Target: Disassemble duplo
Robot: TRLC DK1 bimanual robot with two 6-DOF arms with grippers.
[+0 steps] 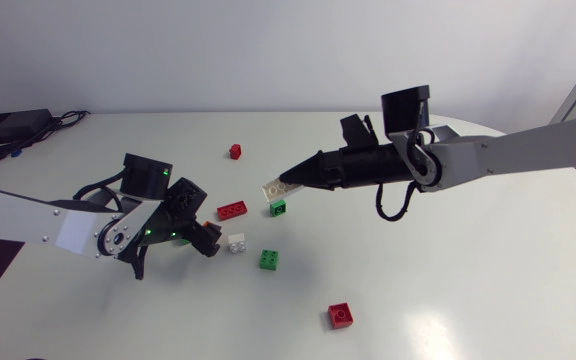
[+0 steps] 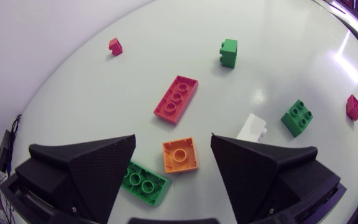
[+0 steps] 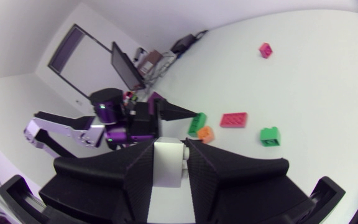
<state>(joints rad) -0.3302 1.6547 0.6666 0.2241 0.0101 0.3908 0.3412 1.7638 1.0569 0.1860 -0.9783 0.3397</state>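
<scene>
My left gripper [image 2: 174,140] is open low over the table; an orange brick [image 2: 180,155] lies between its fingers, touching neither, with a green brick [image 2: 143,182] beside it. In the head view this gripper [image 1: 206,243] hides both bricks. My right gripper [image 1: 286,181] is above the table's middle, shut on a white brick [image 1: 272,186]. The right wrist view shows that white brick [image 3: 168,163] clamped between the fingers, with my left arm [image 3: 104,124] ahead. Loose on the table are a red flat brick [image 1: 232,210], a white brick [image 1: 236,242] and two green bricks [image 1: 278,208] [image 1: 269,259].
A small red brick [image 1: 235,151] lies toward the back and another red brick [image 1: 340,315] near the front. A black box with cables [image 1: 8,125] sits at the table's far left corner.
</scene>
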